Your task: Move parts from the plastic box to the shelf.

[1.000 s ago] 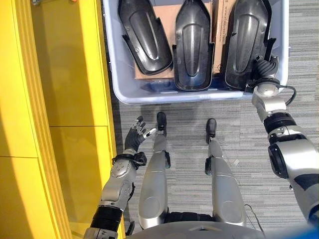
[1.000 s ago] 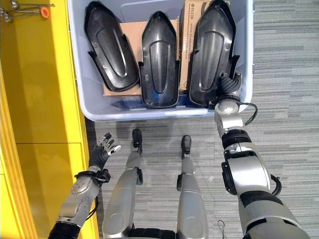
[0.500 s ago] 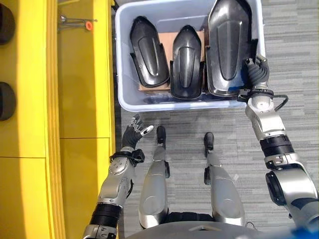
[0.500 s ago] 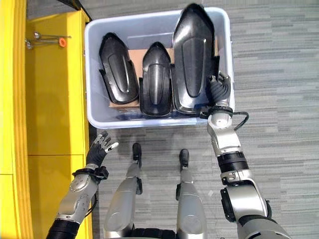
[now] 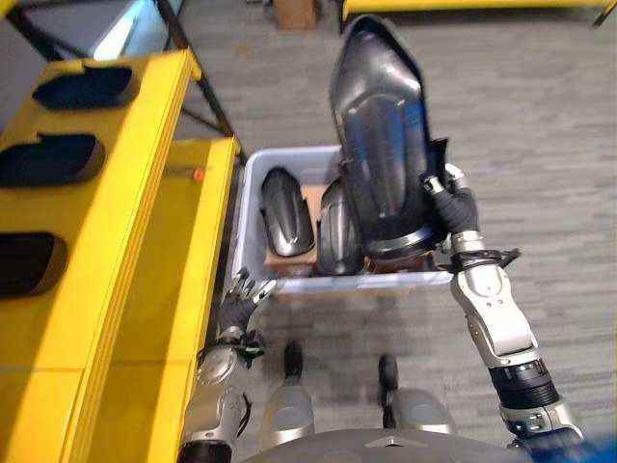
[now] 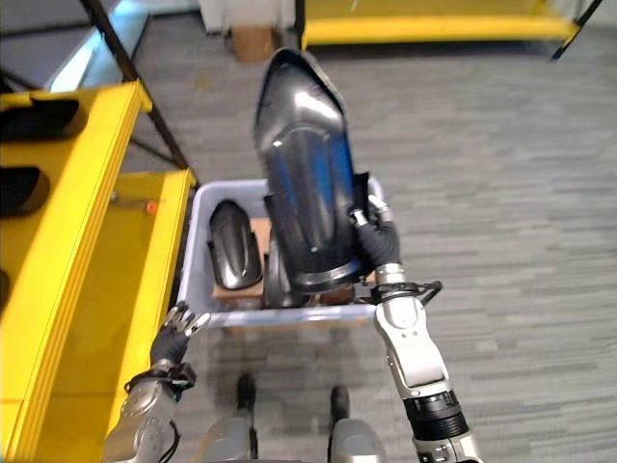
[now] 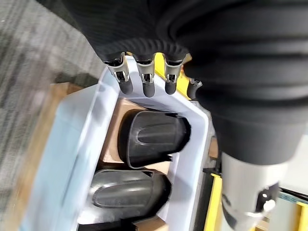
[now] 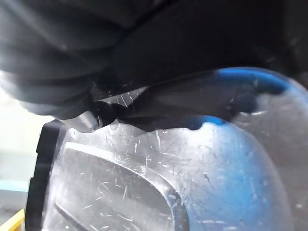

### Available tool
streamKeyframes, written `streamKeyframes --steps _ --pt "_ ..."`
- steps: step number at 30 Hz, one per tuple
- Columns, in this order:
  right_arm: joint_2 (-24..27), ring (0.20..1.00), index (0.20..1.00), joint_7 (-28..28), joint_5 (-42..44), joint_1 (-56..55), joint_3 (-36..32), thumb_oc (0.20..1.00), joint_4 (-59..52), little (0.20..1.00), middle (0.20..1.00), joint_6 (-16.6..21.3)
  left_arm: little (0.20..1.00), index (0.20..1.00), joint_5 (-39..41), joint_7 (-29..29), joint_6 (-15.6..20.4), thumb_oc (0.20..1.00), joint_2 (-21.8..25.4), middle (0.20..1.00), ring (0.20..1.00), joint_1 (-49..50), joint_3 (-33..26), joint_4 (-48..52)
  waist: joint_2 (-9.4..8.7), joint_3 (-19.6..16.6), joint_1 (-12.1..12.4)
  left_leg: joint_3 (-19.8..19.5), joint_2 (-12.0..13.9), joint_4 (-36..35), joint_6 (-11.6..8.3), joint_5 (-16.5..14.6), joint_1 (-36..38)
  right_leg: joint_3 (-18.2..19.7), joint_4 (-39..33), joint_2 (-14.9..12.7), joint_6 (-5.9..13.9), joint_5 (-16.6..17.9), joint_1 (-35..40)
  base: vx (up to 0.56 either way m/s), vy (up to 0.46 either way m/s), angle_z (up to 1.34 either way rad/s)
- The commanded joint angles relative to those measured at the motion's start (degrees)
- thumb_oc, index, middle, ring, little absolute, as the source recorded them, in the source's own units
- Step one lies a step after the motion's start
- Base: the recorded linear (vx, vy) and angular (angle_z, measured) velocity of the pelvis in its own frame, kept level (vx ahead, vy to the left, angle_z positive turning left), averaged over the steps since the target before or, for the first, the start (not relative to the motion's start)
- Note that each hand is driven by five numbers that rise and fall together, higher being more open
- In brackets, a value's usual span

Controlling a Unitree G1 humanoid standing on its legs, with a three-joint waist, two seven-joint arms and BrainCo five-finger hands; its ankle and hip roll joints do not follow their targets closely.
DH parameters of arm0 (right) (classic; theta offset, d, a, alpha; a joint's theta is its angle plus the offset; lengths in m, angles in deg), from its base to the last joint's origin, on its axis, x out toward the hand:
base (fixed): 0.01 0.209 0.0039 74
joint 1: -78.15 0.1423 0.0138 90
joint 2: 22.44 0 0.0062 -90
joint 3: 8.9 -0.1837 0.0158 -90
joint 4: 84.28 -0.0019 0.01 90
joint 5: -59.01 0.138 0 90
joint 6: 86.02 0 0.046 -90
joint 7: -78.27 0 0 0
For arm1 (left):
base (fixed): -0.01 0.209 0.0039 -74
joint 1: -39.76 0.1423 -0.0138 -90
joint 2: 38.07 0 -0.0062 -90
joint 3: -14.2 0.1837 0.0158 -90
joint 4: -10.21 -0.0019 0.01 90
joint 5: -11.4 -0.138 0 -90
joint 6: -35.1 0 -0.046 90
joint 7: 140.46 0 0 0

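My right hand (image 5: pixel 451 201) grips the long black moulded part (image 5: pixel 379 145) by its lower edge, upright above the plastic box (image 5: pixel 253 198), clear for the yellow shelf (image 5: pixel 116 193), while my left hand (image 5: pixel 236 297) hangs relaxed.

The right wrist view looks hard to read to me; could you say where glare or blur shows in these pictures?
In the right wrist view, the held black part fills the frame, with blue-white sheen and fine scratches; the right hand is a dark blur. The left eye view shows the same blue gloss on it. In the left wrist view, the plastic box rim is soft.
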Motion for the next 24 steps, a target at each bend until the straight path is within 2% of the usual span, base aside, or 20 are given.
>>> streamKeyframes --steps 1,4,5,6,7,8,9,10,11,12,13,14,15,16,18,21,24 --pt "-0.3 0.2 0.2 1.2 2.8 10.8 -0.6 0.2 1.6 0.2 0.2 4.2 1.0 1.0 -0.8 -0.6 2.3 1.0 0.9 1.0 1.0 -2.7 -1.2 0.6 0.56 1.6 3.5 0.1 3.6 0.4 3.41 -1.4 -0.7 1.5 3.2 -0.1 1.21 2.2 -3.2 -0.19 -0.267 -0.01" --pt "-0.3 0.2 0.2 0.3 3.3 12.8 0.9 0.2 2.7 0.2 0.2 4.1 1.0 1.0 -0.4 -0.2 2.5 1.0 0.5 1.0 1.0 -3.6 -1.4 -0.8 -0.81 2.0 4.4 0.4 2.1 0.4 3.31 -1.4 -4.0 1.1 2.5 0.0 1.06 2.9 -3.2 -0.15 -0.137 0.25" --pt "-0.5 0.2 0.2 -0.1 3.5 13.4 0.9 0.2 2.4 0.2 0.2 4.3 1.0 1.0 -0.5 -0.1 2.6 1.0 0.9 1.0 1.0 -4.1 -1.0 -1.0 -1.74 2.8 4.6 3.2 1.1 0.9 3.33 -1.7 -4.8 0.5 2.4 -0.6 1.16 3.8 -3.3 -0.18 -0.136 0.59" --pt "-0.5 0.2 0.2 -0.1 4.1 13.0 0.9 0.2 1.9 0.2 0.2 4.4 1.0 1.0 -0.7 -0.5 2.4 1.0 1.4 1.0 1.0 -4.0 -1.1 -0.4 -2.71 3.1 4.8 4.8 1.6 3.9 2.97 -2.0 -3.1 -0.2 3.0 -1.1 1.05 4.4 -3.6 -0.14 -0.084 0.74" --pt "-0.3 0.2 0.2 -0.1 3.9 12.5 0.7 0.2 1.5 0.2 0.2 4.3 1.0 1.0 -1.0 -0.7 2.3 1.0 1.3 1.0 1.0 -4.0 -1.4 0.0 -2.86 2.9 4.7 6.1 2.7 4.9 2.81 -2.1 -1.5 -0.7 3.7 -1.5 1.11 4.8 -3.8 -0.07 -0.031 0.82" --pt "-0.3 0.2 0.2 -0.1 3.9 12.5 0.7 0.2 1.4 0.2 0.2 4.3 1.0 1.0 -1.0 -0.7 2.3 1.0 1.3 1.0 1.0 -4.0 -1.4 0.0 -2.8 3.2 4.7 6.1 2.7 5.0 2.76 -2.2 -1.2 -0.7 3.7 -1.4 1.09 4.7 -3.5 -0.02 0.037 1.13" --pt "-0.6 0.2 0.2 0.0 3.8 11.6 0.4 0.2 0.9 0.2 0.2 4.3 1.0 1.0 -1.4 -0.5 2.3 1.0 0.7 1.0 1.0 -4.0 -1.6 0.2 -2.77 2.6 3.9 9.2 5.2 6.5 2.65 -1.8 1.9 -2.3 5.0 -2.2 1.54 5.2 -3.8 0.05 0.112 1.17" --pt "-0.5 0.2 0.2 0.4 3.8 9.6 -1.1 0.2 0.5 0.2 0.2 4.1 1.0 1.0 -1.8 -0.8 2.0 1.0 0.3 1.0 1.0 -4.0 -1.6 -0.4 -2.15 0.9 2.4 11.4 7.4 4.5 1.44 -0.4 5.3 -4.2 6.1 -3.3 2.22 5.5 -4.2 0.08 0.173 1.29" --pt "-0.1 0.2 0.2 0.5 3.4 8.9 -1.9 0.2 0.3 0.2 0.2 3.8 1.0 1.0 -2.3 -1.1 1.9 1.0 0.1 1.0 1.0 -4.5 -1.4 -1.0 -1.71 0.2 1.6 12.2 8.5 3.5 0.71 0.3 6.9 -5.4 6.7 -4.2 2.62 5.7 -4.3 0.09 0.143 1.26" --pt "-0.1 0.2 0.2 0.5 3.4 8.9 -1.9 0.2 0.3 0.2 0.2 3.8 1.0 1.0 -2.3 -1.1 1.9 1.0 0.1 1.0 1.0 -4.5 -1.4 -1.0 -1.63 0.3 1.5 12.1 8.6 3.3 0.67 0.4 7.1 -5.6 6.7 -4.1 2.61 5.6 -4.1 0.09 0.231 1.32" --pt "0.1 0.2 0.2 1.3 3.2 6.9 -3.4 0.2 -1.1 0.2 0.2 3.4 1.0 1.0 -2.8 -1.5 2.2 1.0 0.5 1.0 1.0 -4.9 -0.6 -2.0 -0.72 -0.8 0.8 11.5 7.7 0.5 -0.55 0.1 7.9 -6.7 7.0 -5.8 2.81 5.3 -3.7 0.06 0.216 1.3" --pt "0.3 0.2 0.2 1.8 3.3 6.0 -4.2 0.2 -1.6 0.2 0.2 3.2 1.0 1.0 -3.0 -1.8 2.3 1.0 0.5 1.0 1.0 -4.5 -0.4 -1.7 -0.69 -1.0 0.8 11.5 7.1 0.4 -0.51 -0.6 7.2 -7.1 7.0 -6.2 2.92 5.3 -3.4 0.07 0.31 1.04" --pt "0.2 0.2 0.2 1.7 2.9 5.6 -4.7 0.2 -1.3 0.2 0.2 3.2 1.0 1.0 -3.7 -2.0 2.2 1.0 0.4 1.0 1.0 -4.5 -0.1 -1.7 -0.54 -1.3 0.4 13.3 7.3 0.4 -0.56 -1.1 6.9 -7.6 7.4 -7.0 3.04 5.4 -3.5 0.05 0.267 1.11" --pt "-0.5 0.2 0.2 1.9 3.4 4.9 -4.9 0.2 -1.3 0.2 0.2 3.0 1.0 1.0 -3.7 -2.0 2.3 1.0 0.4 1.0 1.0 -4.3 0.4 -1.6 -0.07 -1.6 0.3 13.0 6.4 0.4 -0.98 -1.5 6.8 -8.4 7.3 -8.0 2.96 5.5 -3.0 0.09 0.404 0.82" --pt "-1.5 0.2 0.2 2.2 3.7 5.2 -4.9 0.2 -0.7 0.2 0.2 2.9 1.0 1.0 -3.7 -1.7 2.7 1.0 1.4 1.0 1.0 -4.5 0.4 -1.3 0.07 -1.4 1.2 14.0 4.6 0.4 -1.94 -0.7 6.8 -9.6 6.7 -10.2 2.67 5.3 -1.9 0.11 0.403 0.45" --pt "-2.3 0.2 0.2 2.9 3.8 5.0 -4.7 0.2 -1.0 0.2 0.2 2.8 1.0 1.0 -3.6 -1.7 2.9 1.0 2.2 1.0 1.0 -3.9 -0.3 -0.9 -0.16 -1.2 2.2 14.0 3.3 0.4 -1.78 -1.4 6.8 -10.4 6.0 -11.6 2.35 5.0 -1.2 0.06 0.22 0.2" --pt "-4.4 0.2 0.2 3.5 4.0 5.5 -3.5 0.2 -0.4 0.2 0.2 2.6 1.0 1.0 -3.6 -1.2 3.2 1.0 2.2 1.0 1.0 -3.1 -1.6 -0.6 -0.53 -0.9 4.2 14.0 0.2 0.4 -1.78 -2.1 6.4 -11.8 5.4 -14.5 1.86 4.9 0.1 0.09 0.429 0.4"
